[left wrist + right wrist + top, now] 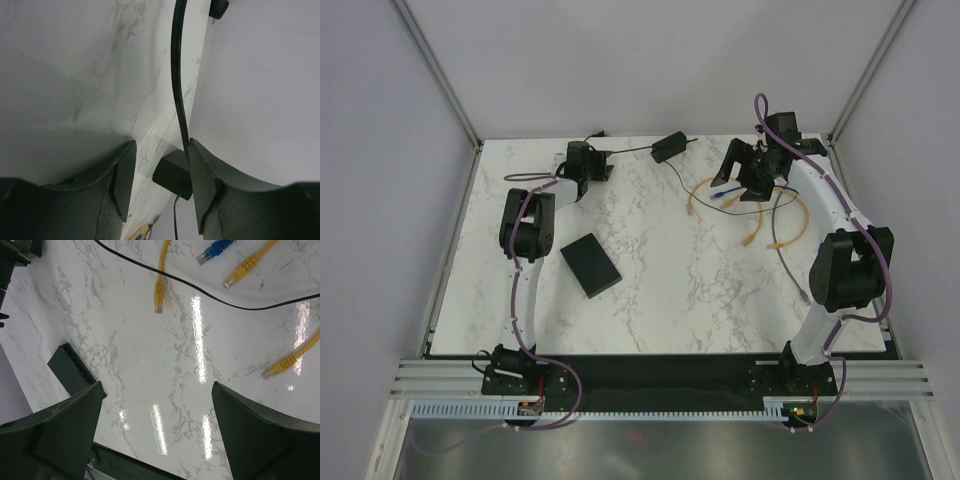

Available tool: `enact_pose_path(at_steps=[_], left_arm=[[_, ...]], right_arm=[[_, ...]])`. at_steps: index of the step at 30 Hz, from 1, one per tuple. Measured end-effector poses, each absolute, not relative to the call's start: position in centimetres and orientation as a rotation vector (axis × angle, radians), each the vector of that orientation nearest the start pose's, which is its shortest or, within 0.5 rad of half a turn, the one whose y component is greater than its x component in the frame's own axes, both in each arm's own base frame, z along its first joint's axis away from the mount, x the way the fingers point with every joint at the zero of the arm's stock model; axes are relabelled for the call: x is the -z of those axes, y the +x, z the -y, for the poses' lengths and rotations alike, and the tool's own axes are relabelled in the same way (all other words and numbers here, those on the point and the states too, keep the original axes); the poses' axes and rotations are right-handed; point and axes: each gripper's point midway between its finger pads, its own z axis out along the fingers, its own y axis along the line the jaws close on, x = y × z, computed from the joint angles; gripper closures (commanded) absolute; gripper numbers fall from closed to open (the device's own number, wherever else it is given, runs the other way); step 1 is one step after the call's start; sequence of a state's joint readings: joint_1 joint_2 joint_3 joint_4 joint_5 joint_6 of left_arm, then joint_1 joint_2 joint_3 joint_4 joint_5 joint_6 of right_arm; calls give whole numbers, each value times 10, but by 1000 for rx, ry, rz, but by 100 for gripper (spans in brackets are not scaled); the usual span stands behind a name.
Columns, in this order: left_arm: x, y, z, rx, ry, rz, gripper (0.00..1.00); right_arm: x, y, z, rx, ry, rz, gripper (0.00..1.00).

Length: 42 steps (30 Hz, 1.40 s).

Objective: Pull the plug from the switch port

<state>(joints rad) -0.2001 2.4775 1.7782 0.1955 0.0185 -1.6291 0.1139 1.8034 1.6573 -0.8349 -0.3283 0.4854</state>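
Spanning the floor between pale walls, the white marble table (660,290) carries the flat black box (590,265), well back from the left claw (598,165) toward the arm bases. Its long axis slants far-left to near-right; its switch port cannot be made out. The left claw's fingers stand apart, a thin black cord (175,75) just beside one. The right claw (745,185), spread wide, hovers over yellow cables (159,290).

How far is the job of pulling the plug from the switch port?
Done, it seems: the switch box lies alone, no cable at any edge that shows; the yellow cables and blue cable lie loose apart from it. In hand: nothing; the left pincer and right pincer are open, empty. Left: probably nothing.
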Motion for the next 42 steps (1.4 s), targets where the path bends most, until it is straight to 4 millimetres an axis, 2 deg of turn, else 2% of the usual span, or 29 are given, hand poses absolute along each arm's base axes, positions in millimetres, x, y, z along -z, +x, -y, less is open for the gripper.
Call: enact_pose_path(at_steps=[4,7,8,10,13,17,21,27,32,35,38,42], left_arm=[[-46,666,171,1096,-1526,-1659,50],[-47,680,167,1116,-1539,-1614,62],[-46,684,165,1122,-1542,-1603,72],[-44,692,161,1132,-1545,-1585,85],[-48,702,157,1163,-1516,-1585,97],[-61,703,160,1215,-1396,-1627,98],[-81,700,171,1271,-1199,-1692,98],[-144,695,196,1368,-874,-1729,98],[-197,666,220,1450,-659,-1771,98],[-222,633,246,1485,-511,-1829,98],[-233,595,282,1514,-367,-1896,98],[-234,538,340,1569,-198,-1991,98]], right_arm=[[-170,424,-121,-644,370,-2598,2],[-164,427,-121,-645,374,-2612,2],[-162,427,-122,-645,375,-2616,2],[-161,429,-122,-648,375,-2617,2],[-163,430,-123,-651,373,-2613,2],[-167,435,-123,-655,367,-2599,2],[-172,439,-124,-658,361,-2584,2],[-174,439,-123,-657,358,-2580,2],[-179,437,-119,-646,361,-2567,2],[-184,435,-116,-639,365,-2552,2],[-188,434,-110,-619,384,-2540,2],[-197,435,-99,-590,427,-2510,2]])
